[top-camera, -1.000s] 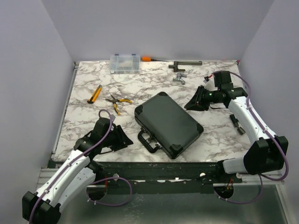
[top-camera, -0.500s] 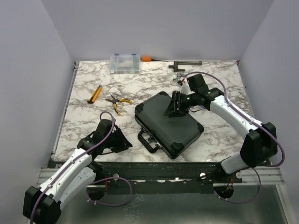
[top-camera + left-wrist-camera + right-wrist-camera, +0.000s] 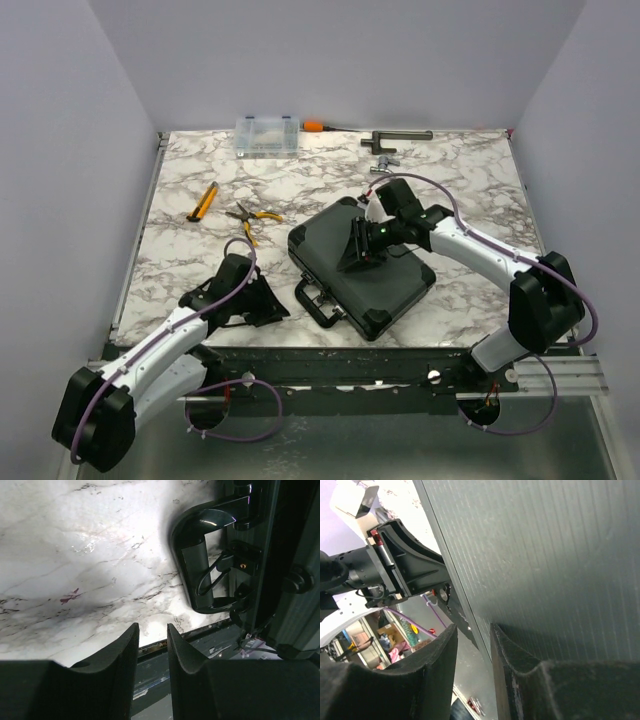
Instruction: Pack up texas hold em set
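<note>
The black hard case [image 3: 365, 262] lies closed in the middle of the table, its handle [image 3: 318, 300] facing the near edge. No chip rolls or card decks show. My right gripper [image 3: 357, 255] hovers low over the lid, jaws part open with nothing between them; its wrist view shows the ribbed lid [image 3: 560, 555] beyond the gripper [image 3: 474, 627]. My left gripper [image 3: 272, 305] sits at the table's near edge, just left of the handle. In its wrist view the gripper [image 3: 153, 627] is nearly closed and empty, and the handle [image 3: 195, 565] lies ahead to the right.
A clear organizer box [image 3: 267, 136] and an orange-handled screwdriver [image 3: 320, 126] lie at the back. Yellow-handled pliers [image 3: 248, 218] and a yellow cutter [image 3: 203, 201] lie on the left. Grey metal tools [image 3: 395, 137] lie at the back right.
My right arm swung left from the table's back right to over the case lid. My left gripper crept right towards the handle.
</note>
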You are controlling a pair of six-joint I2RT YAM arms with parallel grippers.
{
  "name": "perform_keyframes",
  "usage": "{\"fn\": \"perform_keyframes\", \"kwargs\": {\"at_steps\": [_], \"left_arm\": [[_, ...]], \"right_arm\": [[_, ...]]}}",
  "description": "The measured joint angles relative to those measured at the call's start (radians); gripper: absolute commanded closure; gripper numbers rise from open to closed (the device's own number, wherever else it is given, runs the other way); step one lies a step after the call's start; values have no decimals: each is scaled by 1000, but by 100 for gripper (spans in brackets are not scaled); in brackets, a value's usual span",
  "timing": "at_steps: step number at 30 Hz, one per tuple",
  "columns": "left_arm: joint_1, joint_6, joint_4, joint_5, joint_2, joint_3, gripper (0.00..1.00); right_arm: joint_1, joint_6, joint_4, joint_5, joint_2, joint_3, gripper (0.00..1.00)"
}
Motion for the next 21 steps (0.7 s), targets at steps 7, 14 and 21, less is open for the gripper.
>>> {"fn": "perform_keyframes", "kwargs": {"at_steps": [7,14,21], "left_arm": [[-16,0,74,30,76,0,70],[-34,0,117,45,134,3,66],[-42,-3,169,60,196,16,69]], "right_arm": [[0,16,63,5,0,-67,65],[-4,31,135,-5,-2,-129,66],[-5,36,174,-8,-14,-154,66]]}}
